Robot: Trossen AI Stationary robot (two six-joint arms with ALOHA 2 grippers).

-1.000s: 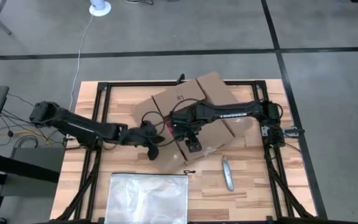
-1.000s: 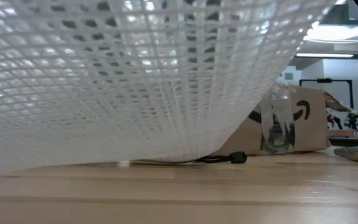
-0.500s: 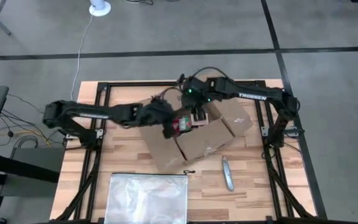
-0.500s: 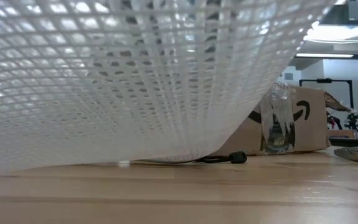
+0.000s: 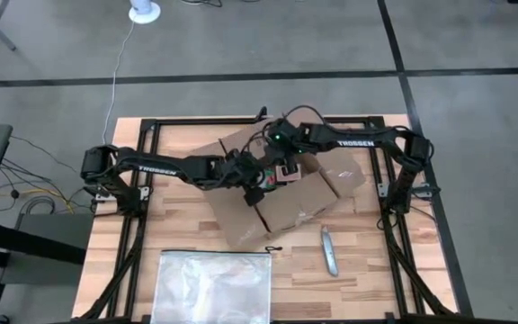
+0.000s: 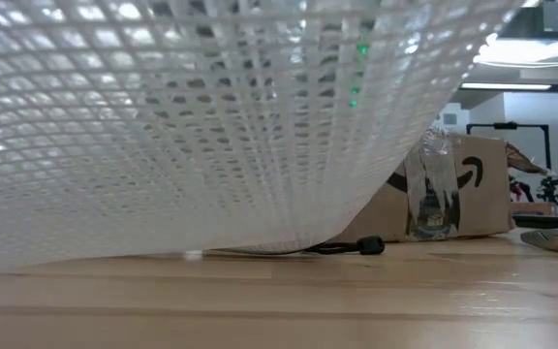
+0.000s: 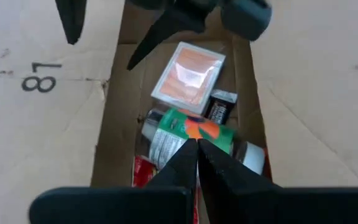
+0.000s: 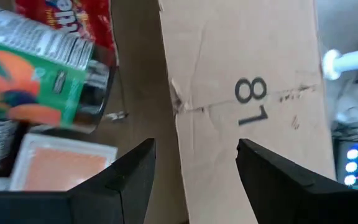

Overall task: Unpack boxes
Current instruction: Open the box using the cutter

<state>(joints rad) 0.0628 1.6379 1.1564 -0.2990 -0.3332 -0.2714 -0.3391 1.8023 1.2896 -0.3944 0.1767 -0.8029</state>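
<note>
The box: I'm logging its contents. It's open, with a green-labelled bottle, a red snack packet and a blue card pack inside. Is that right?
Not quite. The card pack is orange, not blue, as the left wrist view shows. The rest holds: the box is open, with the green-labelled bottle and the red snack packet inside.

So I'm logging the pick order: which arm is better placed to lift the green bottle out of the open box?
Probably the left: its gripper hangs directly over the green bottle, though shut. The right gripper is open, over the box flap.

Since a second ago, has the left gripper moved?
Yes. The left gripper went from the near-left edge of the brown cardboard box, toward the table's far side and right, and hangs above the open box.
</note>
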